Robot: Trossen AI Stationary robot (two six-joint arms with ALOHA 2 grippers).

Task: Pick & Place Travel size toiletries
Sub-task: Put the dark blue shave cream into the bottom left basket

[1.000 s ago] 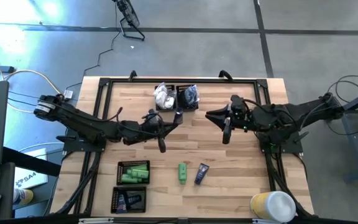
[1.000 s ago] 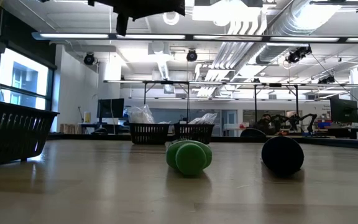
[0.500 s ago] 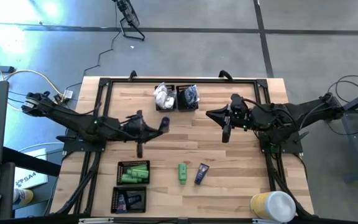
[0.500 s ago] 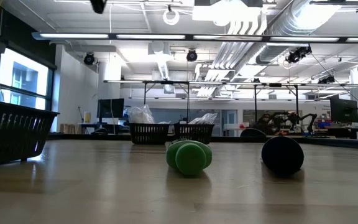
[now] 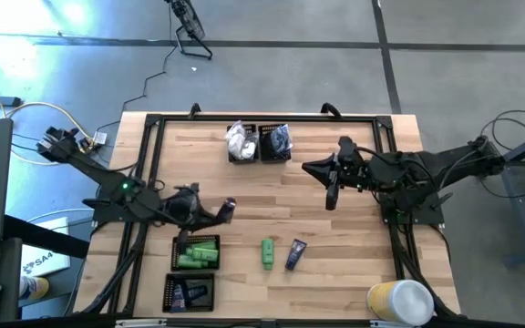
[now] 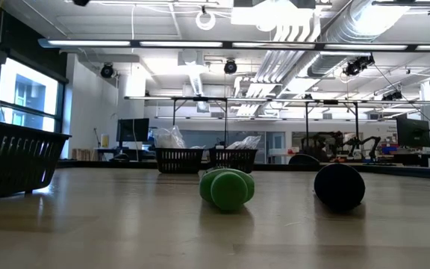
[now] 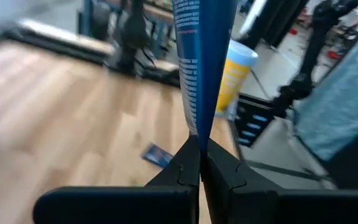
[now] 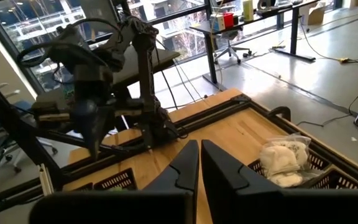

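Left wrist view: the left gripper (image 7: 201,155) has its fingers pressed together on the flat crimped end of a dark navy tube (image 7: 199,62), which stands straight out beyond the fingertips with its printed face toward the camera. Such a tube is judged light, soft-walled and somewhat slick, so the stiff crimp is the sound place to pinch it, whereas the body would probably dent or slide. Beyond the fingertips, on the bare wooden table (image 7: 61,143), a second navy tube (image 7: 159,154) lies flat, and at the table's near right corner stands a yellow and white container (image 7: 236,73). In the high view this gripper (image 5: 224,209) hangs just above the tray of green tubes (image 5: 196,252), with the tray of navy items (image 5: 190,292) beyond that; a loose green tube (image 5: 268,252) lies close beside the flat navy tube, both apart from either gripper. Low to the table, both show end-on as round caps, so they are likely to roll if nudged sideways. The right gripper (image 5: 333,189) waits over mid-table with its fingers closed on nothing; ahead of them stand the far trays, one holding white crinkly packets (image 8: 279,158).
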